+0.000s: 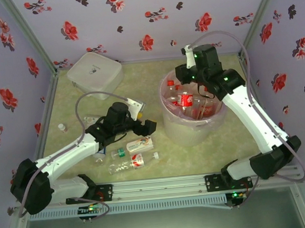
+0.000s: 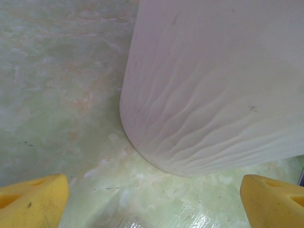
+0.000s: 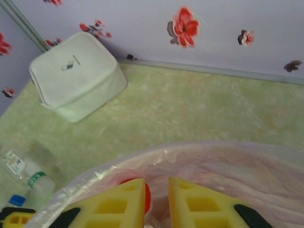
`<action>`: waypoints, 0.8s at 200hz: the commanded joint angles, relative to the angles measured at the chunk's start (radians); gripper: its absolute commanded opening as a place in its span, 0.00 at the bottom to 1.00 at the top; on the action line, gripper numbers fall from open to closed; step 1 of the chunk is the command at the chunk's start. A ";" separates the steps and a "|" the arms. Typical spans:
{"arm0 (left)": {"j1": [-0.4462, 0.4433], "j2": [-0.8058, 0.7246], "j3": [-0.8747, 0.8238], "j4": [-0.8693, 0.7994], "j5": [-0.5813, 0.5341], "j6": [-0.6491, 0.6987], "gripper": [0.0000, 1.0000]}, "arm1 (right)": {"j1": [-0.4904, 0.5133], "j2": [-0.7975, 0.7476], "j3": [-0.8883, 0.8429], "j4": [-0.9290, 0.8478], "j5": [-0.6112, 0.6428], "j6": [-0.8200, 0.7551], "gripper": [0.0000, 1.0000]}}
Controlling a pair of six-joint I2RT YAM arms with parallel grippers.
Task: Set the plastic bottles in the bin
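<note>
The bin [image 1: 170, 124] stands right of centre, lined with a pink bag and holding several plastic bottles [image 1: 185, 99]. My right gripper [image 1: 181, 80] hangs over its back rim, and in the right wrist view the right gripper [image 3: 156, 190] is nearly shut with nothing between the yellow fingers. A red cap [image 3: 148, 197] shows just behind the left finger, inside the bin's rim [image 3: 213, 151]. Several bottles [image 1: 139, 144] lie on the table near the front. My left gripper [image 1: 145, 118] hovers over them, open. In the left wrist view the left gripper [image 2: 154, 199] faces the bin's wall [image 2: 213, 85], a clear bottle [image 2: 124, 221] just below it.
A white lidded box [image 1: 94, 73] sits at the back left, also in the right wrist view as the box [image 3: 76, 76]. A small white-capped bottle [image 1: 62, 127] lies near the left wall. Flowered walls enclose the table on three sides.
</note>
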 commanded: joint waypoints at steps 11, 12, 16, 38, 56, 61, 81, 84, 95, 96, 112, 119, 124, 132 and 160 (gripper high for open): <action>-0.003 0.025 0.028 0.055 0.026 -0.026 0.93 | -0.004 -0.080 -0.082 -0.010 -0.023 0.033 0.17; -0.003 0.026 0.028 0.056 0.026 -0.027 0.93 | -0.004 -0.084 -0.087 -0.009 -0.025 0.035 0.17; -0.002 0.029 0.027 0.062 0.027 -0.028 0.93 | -0.004 -0.095 -0.104 -0.006 -0.033 0.042 0.16; -0.002 0.051 0.030 0.081 0.030 -0.035 0.93 | -0.004 -0.159 -0.188 0.013 -0.052 0.083 0.15; -0.003 0.072 0.039 0.091 0.031 -0.044 0.93 | -0.003 -0.200 -0.264 0.047 -0.063 0.126 0.13; -0.002 0.077 0.042 0.094 0.033 -0.048 0.93 | -0.004 -0.209 -0.287 0.058 -0.073 0.135 0.13; -0.003 0.087 0.047 0.100 0.033 -0.060 0.93 | -0.003 -0.250 -0.364 0.101 -0.102 0.163 0.13; -0.002 0.088 0.047 0.101 0.033 -0.061 0.93 | -0.003 -0.257 -0.373 0.108 -0.105 0.168 0.13; -0.003 0.087 0.045 0.105 0.032 -0.065 0.93 | -0.002 -0.279 -0.402 0.130 -0.112 0.180 0.12; -0.003 0.087 0.045 0.106 0.032 -0.065 0.93 | -0.002 -0.280 -0.405 0.132 -0.113 0.181 0.12; -0.002 0.089 0.044 0.114 0.030 -0.068 0.93 | -0.003 -0.283 -0.432 0.146 -0.115 0.189 0.12; -0.003 0.090 0.045 0.115 0.027 -0.068 0.93 | -0.002 -0.273 -0.435 0.142 -0.115 0.189 0.12; -0.002 0.090 0.048 0.113 0.024 -0.067 0.93 | -0.003 -0.266 -0.436 0.140 -0.114 0.189 0.12; -0.003 0.090 0.054 0.102 0.017 -0.063 0.93 | -0.003 -0.254 -0.438 0.140 -0.114 0.187 0.12; -0.003 0.051 0.099 -0.029 -0.037 0.005 0.94 | -0.003 -0.243 -0.396 0.124 -0.108 0.165 0.16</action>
